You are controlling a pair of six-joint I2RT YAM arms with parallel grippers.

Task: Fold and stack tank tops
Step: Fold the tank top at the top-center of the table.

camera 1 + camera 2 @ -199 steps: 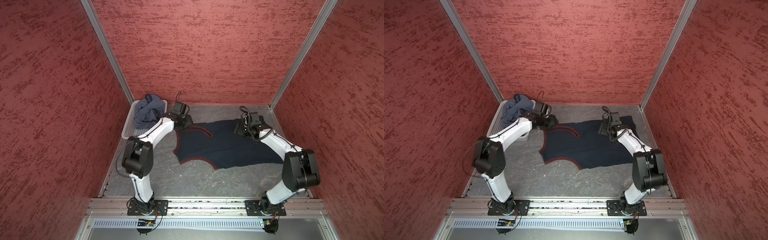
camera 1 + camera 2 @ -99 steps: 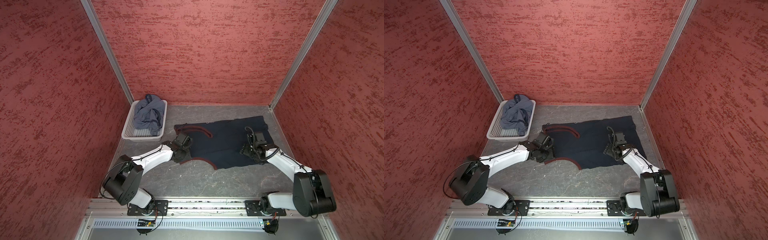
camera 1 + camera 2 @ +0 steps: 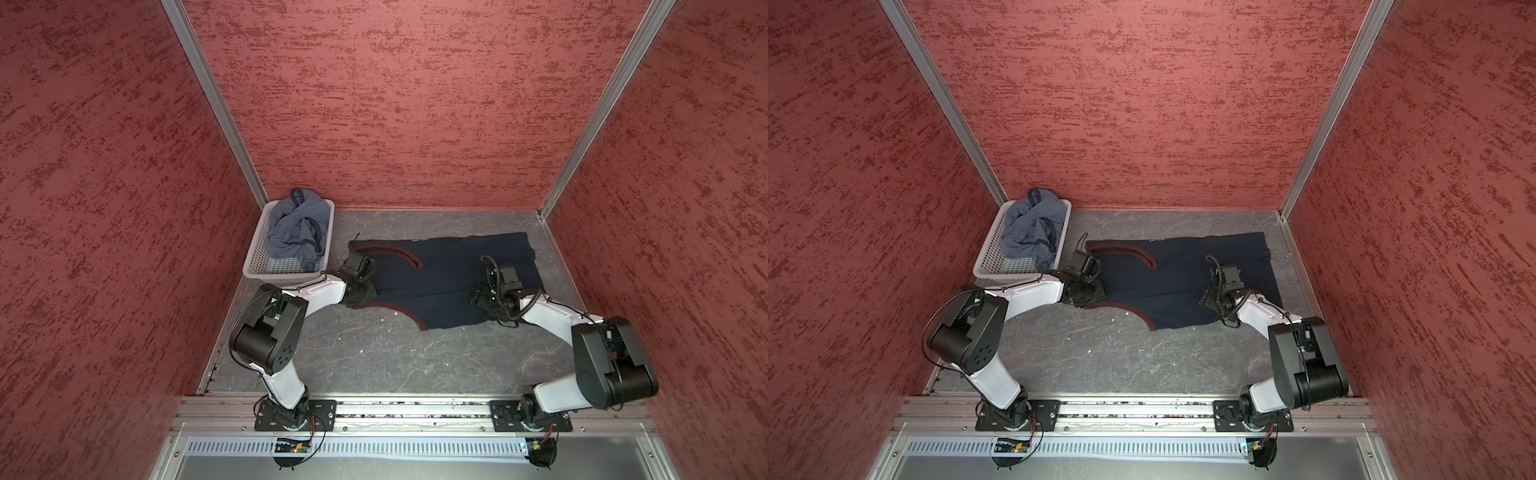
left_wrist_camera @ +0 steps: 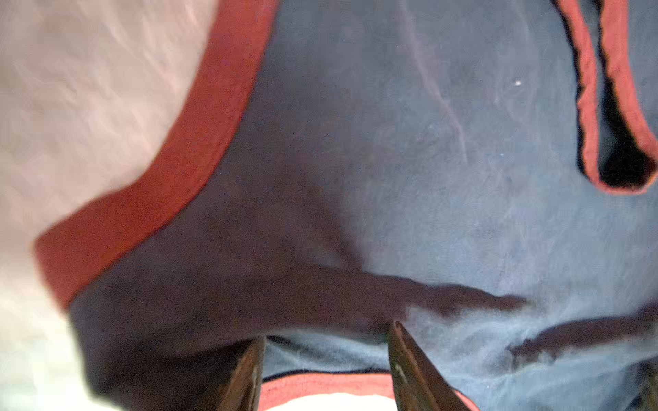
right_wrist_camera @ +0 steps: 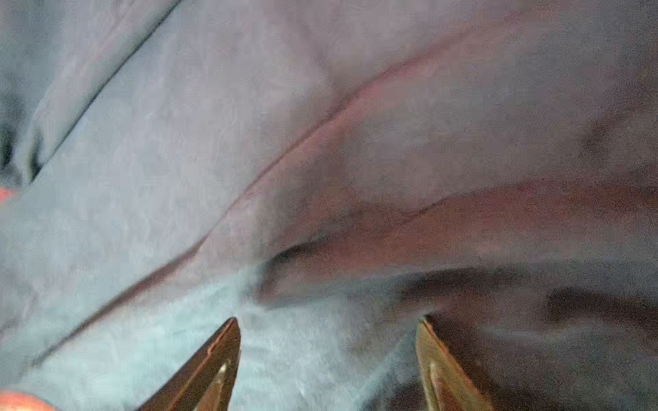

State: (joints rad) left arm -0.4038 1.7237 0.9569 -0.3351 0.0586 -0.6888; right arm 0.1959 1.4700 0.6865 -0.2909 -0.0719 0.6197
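1. Navy tank top (image 3: 449, 282) lay flat at 1 o'clock; grey tank top (image 3: 291, 232) in basket (image 3: 266, 272), 10 o'clock.
2. Left tool (image 4: 327, 332), right tool (image 5: 328, 319): jaws stood apart, nothing gripped.
3. Cloth judged limp; pinch maroon trim (image 4: 199, 124).

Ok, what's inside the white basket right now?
A crumpled blue-grey tank top with navy trim lies in the basket, heaped toward its far end. The perforated floor shows bare at the near end. Anything under the cloth is covered.

Flat top (image 3: 449, 274) lies right of basket (image 3: 282, 273) holding crumpled top (image 3: 295, 228).
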